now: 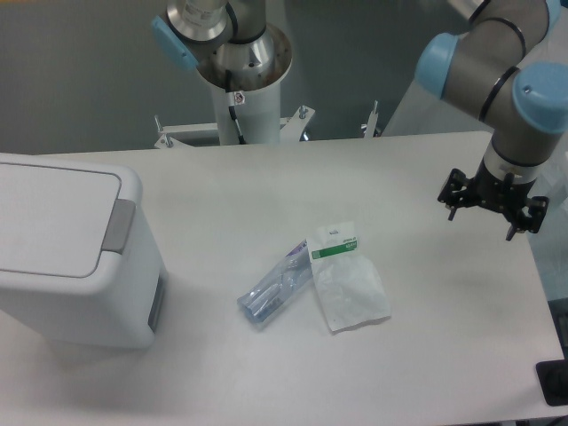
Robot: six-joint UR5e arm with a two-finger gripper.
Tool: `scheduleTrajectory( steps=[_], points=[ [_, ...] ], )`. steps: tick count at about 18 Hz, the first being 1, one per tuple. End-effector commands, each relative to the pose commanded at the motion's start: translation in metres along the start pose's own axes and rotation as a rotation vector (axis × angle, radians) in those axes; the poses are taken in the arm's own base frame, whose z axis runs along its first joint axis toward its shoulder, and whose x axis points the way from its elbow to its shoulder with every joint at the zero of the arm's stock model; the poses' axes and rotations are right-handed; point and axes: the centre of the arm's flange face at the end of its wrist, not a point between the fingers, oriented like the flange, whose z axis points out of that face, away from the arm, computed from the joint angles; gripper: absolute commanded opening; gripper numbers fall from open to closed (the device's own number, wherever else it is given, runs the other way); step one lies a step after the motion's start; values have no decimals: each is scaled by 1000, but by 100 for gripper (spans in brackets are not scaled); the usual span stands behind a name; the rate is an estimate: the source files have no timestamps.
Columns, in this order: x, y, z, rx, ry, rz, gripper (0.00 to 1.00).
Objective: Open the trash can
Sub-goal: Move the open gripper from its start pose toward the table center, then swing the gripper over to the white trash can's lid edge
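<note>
The trash can (62,257) is a large white boxy bin at the table's left edge. Its flat lid (49,222) lies shut, with a grey push tab (118,224) on the lid's right side. My gripper (491,204) hangs over the table's right side, far from the bin, pointing down. Its black fingers (452,195) are spread apart and hold nothing.
A clear plastic bottle (275,288) lies on its side mid-table, touching a clear bag with a green-and-white label (344,275). The arm's white base column (240,80) stands behind the table's far edge. A dark object (554,383) sits past the right edge.
</note>
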Motion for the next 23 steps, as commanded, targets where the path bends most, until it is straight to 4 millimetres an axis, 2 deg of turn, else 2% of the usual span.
scheduleTrajectory(
  steps=[2,4,8,12,16,19,23],
  points=[
    [11,-9,11,49,48,-10,100],
    [29,-19,-2,86,55,-97,100],
    [65,-65,-7,127,82,-196,100],
    [87,-95,-20,258,177,-318,100],
    [97,-106,-29,324,240,-379,100],
    [104,-108,-47,374,267,-422,100],
    [120,-122,-60,394,286,-450,100]
  ],
)
